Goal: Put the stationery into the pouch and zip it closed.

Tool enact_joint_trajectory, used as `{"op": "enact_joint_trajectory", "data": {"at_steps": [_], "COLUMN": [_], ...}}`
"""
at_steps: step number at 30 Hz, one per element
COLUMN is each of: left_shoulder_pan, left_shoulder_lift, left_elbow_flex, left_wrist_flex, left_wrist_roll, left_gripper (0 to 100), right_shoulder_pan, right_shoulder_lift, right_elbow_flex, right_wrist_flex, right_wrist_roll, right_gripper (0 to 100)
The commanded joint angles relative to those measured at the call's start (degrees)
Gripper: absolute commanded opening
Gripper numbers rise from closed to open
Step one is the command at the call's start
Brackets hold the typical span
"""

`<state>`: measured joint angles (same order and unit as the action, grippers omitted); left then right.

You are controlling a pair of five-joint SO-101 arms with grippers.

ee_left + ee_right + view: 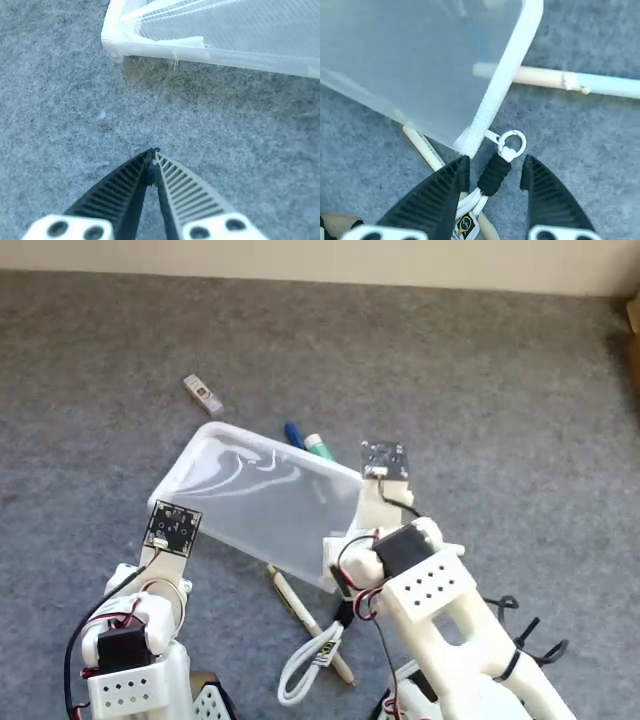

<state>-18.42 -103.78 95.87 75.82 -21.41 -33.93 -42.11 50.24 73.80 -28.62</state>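
The right jaws are spread, the black zipper pull (494, 172) of the pouch (420, 65) below them; the left jaws are pressed together, pouch corner just ahead.

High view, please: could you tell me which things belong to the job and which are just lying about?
Job: pouch; blue pen; green pen; pencil; small block, perhaps an eraser; zip cord, below the open right gripper.
Lying about: grey carpet; black wires by an arm.
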Motion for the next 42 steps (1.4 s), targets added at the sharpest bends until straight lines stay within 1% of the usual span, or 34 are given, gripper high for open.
{"op": "enact_joint_trajectory", "data": {"at_steps": [1, 5, 11, 16, 18, 25, 30, 33, 38, 42], "left_shoulder_pan": [-0.4, -0.4, -0.4, -0.4, -0.4, -0.4, -0.4, -0.4, -0.4, -0.4], "left_shoulder_lift": [-0.4, -0.4, -0.4, -0.4, -0.4, -0.4, -0.4, -0.4, -0.4, -0.4], "left_elbow_flex": [1.27, 1.27, 1.27, 1.27, 1.27, 1.27, 1.27, 1.27, 1.27, 1.27], "left_wrist_flex": [0.35, 0.35, 0.35, 0.35, 0.35, 0.35, 0.35, 0.35, 0.35, 0.35], "left_wrist_roll": [0.53, 0.53, 0.53, 0.53, 0.53, 0.53, 0.53, 0.53, 0.53, 0.53], "left_gripper": [1, 1, 1, 1, 1, 1, 1, 1, 1, 1], "right_shoulder_pan": [-1.27, -1.27, -2.51, -6.99, -7.25, -7.43, -7.16, -7.16, -7.16, -7.08], "right_shoulder_lift": [-0.04, 0.13, 0.13, 0.22, 0.22, 0.22, 0.48, 3.91, 13.41, 17.63], "right_elbow_flex": [-0.22, 2.95, 9.98, 13.93, 16.04, 17.89, 17.98, 17.89, 17.45, 17.36], "right_wrist_flex": [0.31, 0.04, -4.7, -10.59, -12.53, -15.87, -15.78, -16.04, -16.04, -15.96], "right_wrist_roll": [-0.62, -0.53, -0.44, -0.53, -0.79, -0.7, -0.7, -0.53, -0.53, -0.53], "right_gripper": [17.0, 17.0, 17.0, 17.0, 17.0, 17.0, 15.7, 10.5, 11.2, 11.0]}}
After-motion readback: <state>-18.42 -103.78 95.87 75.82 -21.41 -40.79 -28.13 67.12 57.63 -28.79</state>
